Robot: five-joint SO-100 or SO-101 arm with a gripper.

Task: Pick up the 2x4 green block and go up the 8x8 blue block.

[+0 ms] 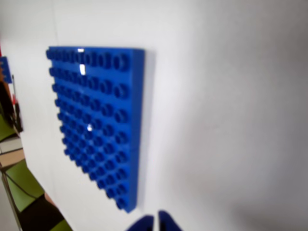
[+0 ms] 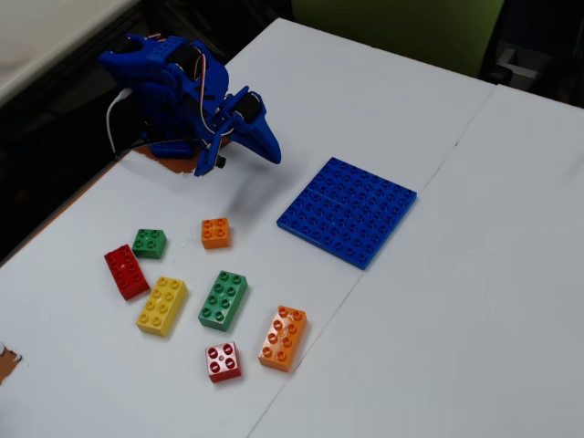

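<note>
On the white table [image 2: 474, 301], we are holding our gripper [image 2: 274, 153] closed and empty, holding neither the 2x4 green block [image 2: 224, 300] nor the 8x8 blue block [image 2: 348, 211].

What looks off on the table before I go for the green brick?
Nothing stands out. The 2x4 green block lies flat among the loose bricks, studs up. The 8x8 blue block lies flat and bare. The gripper holds nothing.

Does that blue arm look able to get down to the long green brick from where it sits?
Probably yes. The green brick lies flat with gaps all round, nothing stacked on it, and bare table between it and the gripper. Whether the arm stretches that far I cannot tell.
</note>
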